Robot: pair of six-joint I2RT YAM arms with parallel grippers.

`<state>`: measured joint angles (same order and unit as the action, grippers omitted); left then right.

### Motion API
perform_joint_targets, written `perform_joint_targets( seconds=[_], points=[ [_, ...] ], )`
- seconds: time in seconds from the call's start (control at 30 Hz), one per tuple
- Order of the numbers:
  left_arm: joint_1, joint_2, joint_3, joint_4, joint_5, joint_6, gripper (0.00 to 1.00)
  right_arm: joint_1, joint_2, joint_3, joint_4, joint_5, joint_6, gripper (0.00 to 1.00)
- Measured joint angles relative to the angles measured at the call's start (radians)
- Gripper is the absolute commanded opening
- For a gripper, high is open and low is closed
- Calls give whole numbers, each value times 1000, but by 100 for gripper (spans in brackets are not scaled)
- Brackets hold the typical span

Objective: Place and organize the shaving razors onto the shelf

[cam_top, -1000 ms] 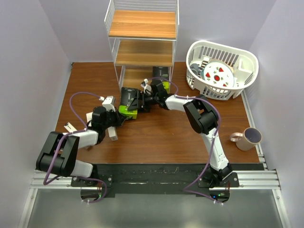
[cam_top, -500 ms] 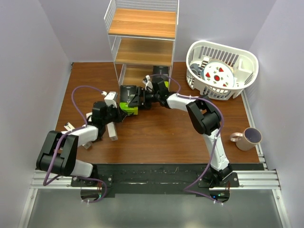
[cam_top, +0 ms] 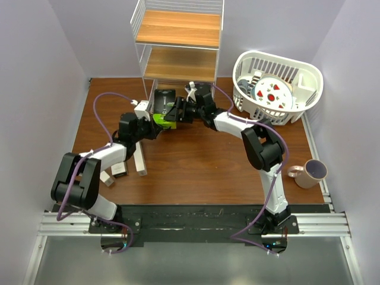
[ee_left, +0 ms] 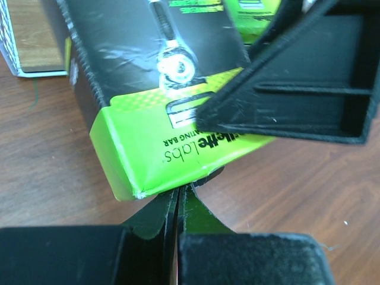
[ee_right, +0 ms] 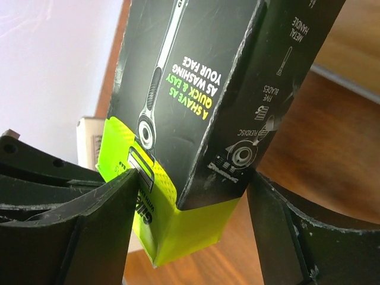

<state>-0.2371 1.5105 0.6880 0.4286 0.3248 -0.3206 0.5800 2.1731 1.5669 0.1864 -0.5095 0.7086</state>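
Right tool clamped on black razor pack by shelf, not yet shelved; left tool together, empty; white cartons lie on tabletop.

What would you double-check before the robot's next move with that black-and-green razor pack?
1. Right gripper has the black razor pack between both fingers: ok.
2. Left gripper is shut, tips at the pack's lime-green end: ok.
3. Pack's black end points at the shelf: ok.
4. Free space under the middle tier: cannot tell, hidden from above.
5. All razors shelved: not ok, white cartons lie on the table by the left arm.
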Motion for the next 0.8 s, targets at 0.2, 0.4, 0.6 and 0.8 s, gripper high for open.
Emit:
perform_joint_targets(
  seconds=[0.2, 0.4, 0.6, 0.8],
  points=[
    [14, 80, 26, 37, -48, -64, 0, 2, 26, 21, -9, 40, -42, 80],
    [22, 137, 34, 86, -130, -190, 0, 7, 46, 35, -27, 46, -68, 85],
    [30, 262, 138, 132, -176, -312, 0, 25, 46, 35, -102, 16, -120, 89],
    [50, 307, 194, 159, -225, -380, 0, 53, 34, 31, -177, -40, -185, 90]
  ],
)
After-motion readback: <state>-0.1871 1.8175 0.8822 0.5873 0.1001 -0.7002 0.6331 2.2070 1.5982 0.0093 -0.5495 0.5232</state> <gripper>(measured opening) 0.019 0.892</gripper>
